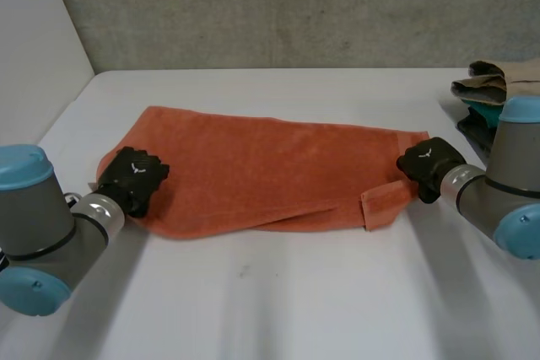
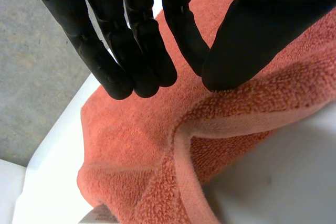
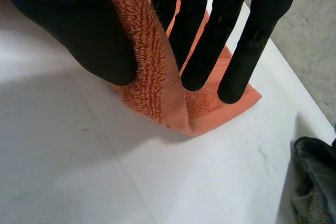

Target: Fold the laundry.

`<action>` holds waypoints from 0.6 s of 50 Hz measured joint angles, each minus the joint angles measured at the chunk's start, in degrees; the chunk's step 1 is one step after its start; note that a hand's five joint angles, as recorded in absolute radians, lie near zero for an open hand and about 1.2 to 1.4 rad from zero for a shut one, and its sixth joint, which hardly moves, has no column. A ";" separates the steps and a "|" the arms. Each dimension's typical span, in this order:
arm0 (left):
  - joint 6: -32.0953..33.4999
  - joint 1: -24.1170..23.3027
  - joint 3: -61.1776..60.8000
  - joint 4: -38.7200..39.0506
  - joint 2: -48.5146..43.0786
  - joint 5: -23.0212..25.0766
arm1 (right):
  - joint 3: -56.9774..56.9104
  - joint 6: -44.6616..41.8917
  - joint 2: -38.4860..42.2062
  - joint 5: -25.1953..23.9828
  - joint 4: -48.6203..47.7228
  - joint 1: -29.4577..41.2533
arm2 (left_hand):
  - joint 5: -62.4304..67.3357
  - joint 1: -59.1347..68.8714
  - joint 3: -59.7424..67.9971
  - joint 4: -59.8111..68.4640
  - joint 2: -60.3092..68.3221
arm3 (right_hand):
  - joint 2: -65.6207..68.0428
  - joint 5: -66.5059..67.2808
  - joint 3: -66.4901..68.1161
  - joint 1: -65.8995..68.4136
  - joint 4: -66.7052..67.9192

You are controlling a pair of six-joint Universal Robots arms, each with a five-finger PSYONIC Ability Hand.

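White table is carrying a towel lying crosswise; right robot hand is pinching one end, left robot hand resting straight-fingered opposite.

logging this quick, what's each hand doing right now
left hand: open, thumb resting on the orange towel
right hand: shut on the orange towel, at its edge

No words or numbers can be read. The left hand and the right hand each carry a small white winged mark on the back. A pale tag at a corner of the towel is too cut off to read.
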 measured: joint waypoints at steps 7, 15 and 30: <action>0.06 0.82 0.63 -0.53 -0.10 0.92 | -0.43 0.35 -1.58 -0.30 -0.08 -0.47 | -0.01 0.00 0.00 0.00 0.00 | -21.61 -20.07 -21.23 -19.09 -21.69; -1.15 0.40 1.23 -0.73 1.09 0.56 | -0.86 1.58 -7.18 -0.59 1.92 0.50 | -22.33 -24.54 -23.27 -24.29 -23.80 | -37.75 -37.84 -37.78 -34.09 -38.84; -3.02 2.31 0.96 -4.10 2.75 -0.24 | 5.72 -7.70 -11.80 -8.95 11.30 6.30 | -35.94 -34.72 -36.08 -37.51 -36.85 | -39.23 -39.29 -39.31 -35.85 -40.39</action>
